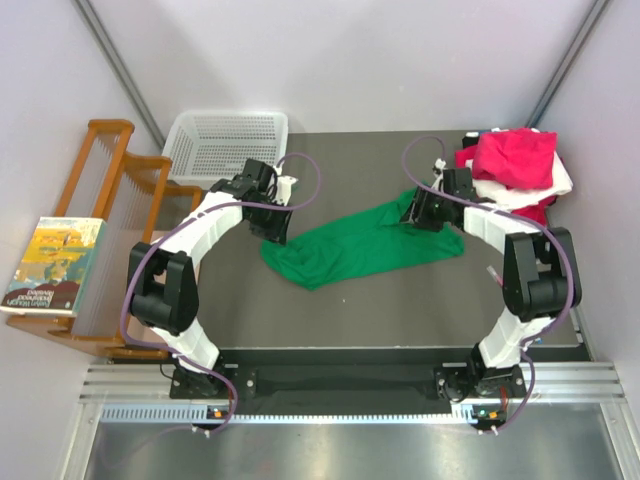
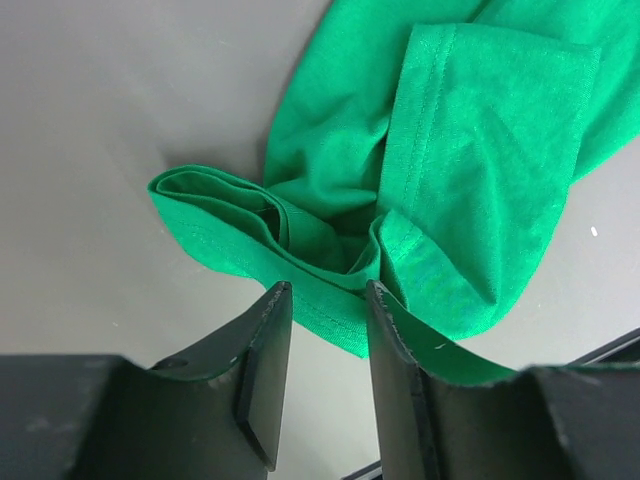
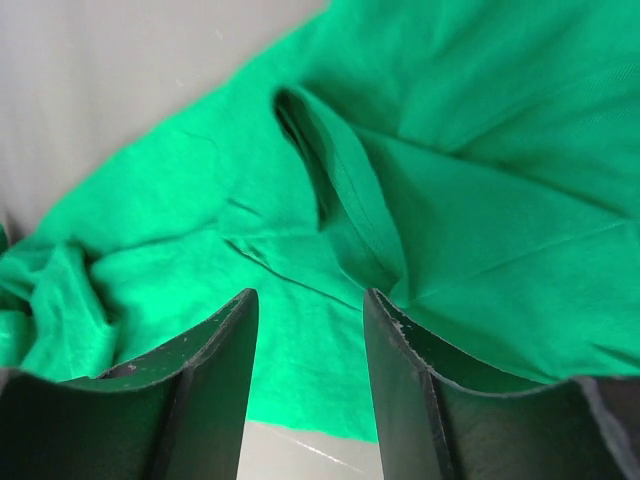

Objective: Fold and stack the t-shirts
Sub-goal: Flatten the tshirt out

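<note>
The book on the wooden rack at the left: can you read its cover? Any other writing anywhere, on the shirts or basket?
Book on the wooden rack: lines of print on its cover, too small and blurred to read.
Green t-shirt: plain, no print or label showing.
White mesh basket: no writing visible.

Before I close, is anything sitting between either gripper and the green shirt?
Nothing visible. The left gripper and right gripper both hang directly over the green shirt, jaws open, with only its cloth showing in each gap. The basket and the pile of other shirts lie at the far corners, off to the sides.
</note>
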Robot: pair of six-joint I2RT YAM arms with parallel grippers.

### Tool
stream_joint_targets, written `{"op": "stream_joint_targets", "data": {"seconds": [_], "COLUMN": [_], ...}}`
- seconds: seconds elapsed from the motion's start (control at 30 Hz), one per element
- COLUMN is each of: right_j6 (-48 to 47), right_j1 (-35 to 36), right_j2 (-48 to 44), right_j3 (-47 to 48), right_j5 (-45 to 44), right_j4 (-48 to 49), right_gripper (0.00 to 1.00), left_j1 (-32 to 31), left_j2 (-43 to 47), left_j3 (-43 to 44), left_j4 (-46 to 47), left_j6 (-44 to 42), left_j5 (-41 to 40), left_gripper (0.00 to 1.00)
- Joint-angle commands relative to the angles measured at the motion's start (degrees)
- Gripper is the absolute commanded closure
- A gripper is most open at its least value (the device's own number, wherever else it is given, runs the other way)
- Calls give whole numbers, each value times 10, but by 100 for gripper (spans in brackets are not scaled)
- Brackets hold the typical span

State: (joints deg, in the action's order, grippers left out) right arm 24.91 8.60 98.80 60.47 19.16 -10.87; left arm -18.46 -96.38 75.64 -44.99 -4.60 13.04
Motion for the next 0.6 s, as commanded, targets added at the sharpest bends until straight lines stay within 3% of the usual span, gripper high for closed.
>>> {"op": "stream_joint_targets", "data": {"seconds": [0.0,0.57], "right_j6": [-19,-30], "right_j1": [4,-17], "right_j2": [-43,30], "right_j3": [40,64], "right_j5": [-25,-42], "right_j4": [-16,-9], "right_gripper": [53,59], "left_j1": [-1,-1], "left_j2": [9,39], "left_j3": [0,-4], "left_j4": [11,0], "left_j6": [-3,-9], "left_j5": [16,18], "left_gripper": [58,55]}}
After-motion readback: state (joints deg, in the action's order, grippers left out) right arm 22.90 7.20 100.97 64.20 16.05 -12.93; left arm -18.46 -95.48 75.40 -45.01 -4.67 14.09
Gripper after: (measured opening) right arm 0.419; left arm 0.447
